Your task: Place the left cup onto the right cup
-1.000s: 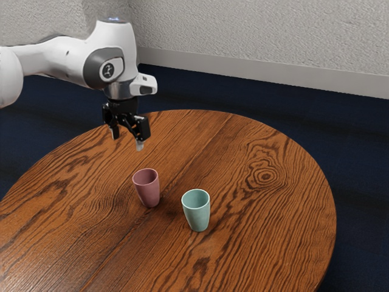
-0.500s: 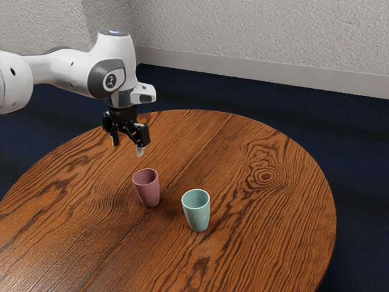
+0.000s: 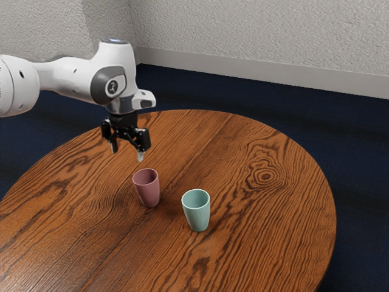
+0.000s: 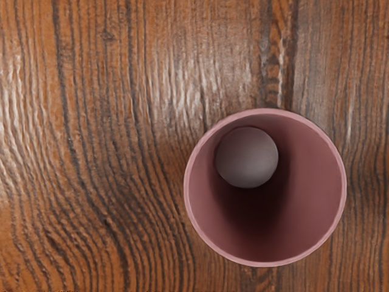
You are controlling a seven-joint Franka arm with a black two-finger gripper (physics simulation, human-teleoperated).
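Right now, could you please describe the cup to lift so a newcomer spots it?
Two cups stand on the round wooden table. Yours is the pink cup nearest the gripper; its neighbour, the teal cup, stands apart on the exterior view's right.

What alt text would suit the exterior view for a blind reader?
A white robot arm holds its open black pincer above a pink cup standing upright on a round wooden table. A teal cup stands apart from it, toward the exterior view's right.
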